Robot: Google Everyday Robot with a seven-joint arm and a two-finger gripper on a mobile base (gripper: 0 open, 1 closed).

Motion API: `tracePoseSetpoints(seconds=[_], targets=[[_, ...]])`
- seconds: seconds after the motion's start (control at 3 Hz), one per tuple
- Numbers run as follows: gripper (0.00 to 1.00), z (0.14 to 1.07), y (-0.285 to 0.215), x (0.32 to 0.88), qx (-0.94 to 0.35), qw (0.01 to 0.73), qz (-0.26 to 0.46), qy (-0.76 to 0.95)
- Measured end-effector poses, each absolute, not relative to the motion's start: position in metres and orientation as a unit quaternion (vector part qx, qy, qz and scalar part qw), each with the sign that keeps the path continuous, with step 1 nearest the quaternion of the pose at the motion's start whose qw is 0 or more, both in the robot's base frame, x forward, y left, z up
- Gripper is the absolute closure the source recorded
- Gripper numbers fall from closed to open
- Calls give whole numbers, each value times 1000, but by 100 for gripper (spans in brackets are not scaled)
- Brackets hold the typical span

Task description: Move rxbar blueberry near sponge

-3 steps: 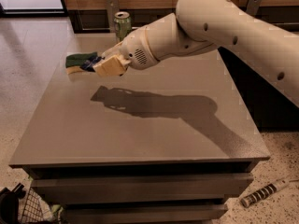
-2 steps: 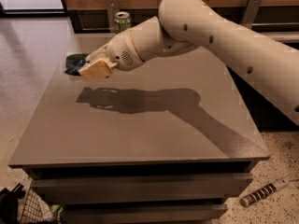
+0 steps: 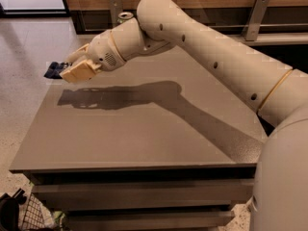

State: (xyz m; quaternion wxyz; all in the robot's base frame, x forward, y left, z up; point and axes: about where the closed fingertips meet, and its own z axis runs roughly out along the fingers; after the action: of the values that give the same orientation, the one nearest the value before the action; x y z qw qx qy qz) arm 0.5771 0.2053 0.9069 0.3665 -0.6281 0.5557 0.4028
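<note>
My gripper (image 3: 66, 71) hangs over the far left corner of the grey table (image 3: 144, 134), reaching in from the right. A dark blue end of the rxbar blueberry (image 3: 53, 70) sticks out to the left of the tan fingers (image 3: 79, 72), past the table's left edge, and the fingers look shut on it. The sponge does not show; the gripper covers the spot at the far left corner.
A green soda can (image 3: 125, 17) stands at the table's far edge, half hidden behind the arm. A wood-panelled wall with metal brackets runs behind. A wire basket (image 3: 29, 215) sits on the floor at the front left.
The arm has swung to the left with the blue bar. The sponge that showed beside the gripper a second ago is now covered by it.
</note>
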Motion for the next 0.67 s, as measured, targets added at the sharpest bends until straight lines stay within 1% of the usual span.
tracePoseSetpoints(seconds=[0.33, 0.67], targets=[[100, 904, 219, 585, -638, 372, 398, 544], [87, 903, 223, 585, -640, 372, 398, 542]])
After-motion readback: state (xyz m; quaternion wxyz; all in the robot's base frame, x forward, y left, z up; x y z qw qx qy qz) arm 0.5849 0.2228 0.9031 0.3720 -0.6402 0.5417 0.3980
